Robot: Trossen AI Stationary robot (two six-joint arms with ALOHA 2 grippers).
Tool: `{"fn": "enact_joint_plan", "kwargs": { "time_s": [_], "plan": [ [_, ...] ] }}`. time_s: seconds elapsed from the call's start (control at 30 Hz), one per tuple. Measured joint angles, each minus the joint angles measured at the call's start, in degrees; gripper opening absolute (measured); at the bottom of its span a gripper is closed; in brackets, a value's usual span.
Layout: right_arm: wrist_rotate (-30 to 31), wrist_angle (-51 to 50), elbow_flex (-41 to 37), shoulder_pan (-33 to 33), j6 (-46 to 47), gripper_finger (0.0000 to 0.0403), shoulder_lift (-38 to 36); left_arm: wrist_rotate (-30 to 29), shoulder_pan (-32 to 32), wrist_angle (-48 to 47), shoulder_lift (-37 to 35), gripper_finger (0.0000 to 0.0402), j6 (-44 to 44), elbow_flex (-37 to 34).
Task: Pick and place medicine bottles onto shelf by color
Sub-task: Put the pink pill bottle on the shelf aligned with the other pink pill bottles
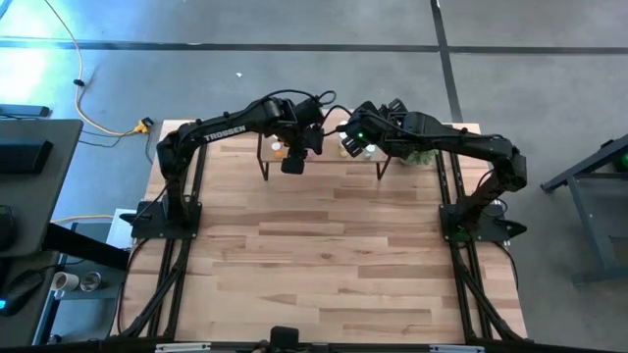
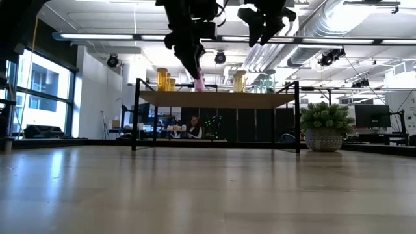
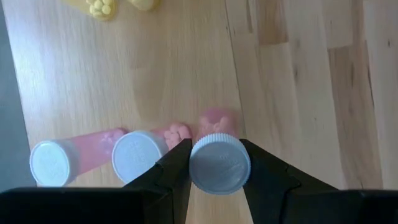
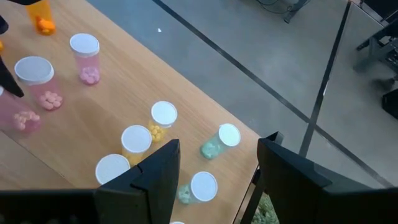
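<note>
The shelf [image 1: 334, 157] is a light-wood board on black legs at the table's far edge. My left gripper [image 3: 219, 186] is over its left half, shut on a pink bottle [image 2: 199, 83] with a white cap. Two more pink bottles [image 3: 138, 155] [image 3: 53, 163] stand upright on the board beside it. My right gripper [image 4: 214, 180] is open and empty, high above the shelf's right half [image 2: 266, 23]. Below it yellow bottles [image 4: 135, 142] and green bottles [image 4: 221, 140] stand on the board. Orange bottles [image 2: 162, 79] stand at the shelf's left end. My left gripper pinches the pink bottle's white cap [image 3: 219, 165] between its two fingers, one on each side. The fingers come from above, pointing down. The bottle hangs upright below them, its base [image 2: 199, 89] at the board's top; I cannot tell whether it rests there.
A small green plant in a pot [image 2: 323, 123] stands on the table just right of the shelf. The wooden tabletop [image 1: 324, 255] stretches toward the near edge in front of the shelf. A person shows in the room behind [image 2: 193, 127].
</note>
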Motion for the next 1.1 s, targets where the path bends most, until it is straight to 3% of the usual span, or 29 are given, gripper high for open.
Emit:
{"fn": "enact_joint_plan", "kwargs": {
  "time_s": [0.87,1.1],
  "plan": [
    [-0.9,-0.4,0.0,0.0,0.3,0.0206,0.0,-2.4,-0.9,-2.9,-0.2,0.0113,0.0,0.0],
    [-0.9,-1.2,0.0,0.0,1.4,0.0206,0.0,-3.8,-1.7,-7.2,-0.3,0.0113,0.0,4.5]
  ]
}}
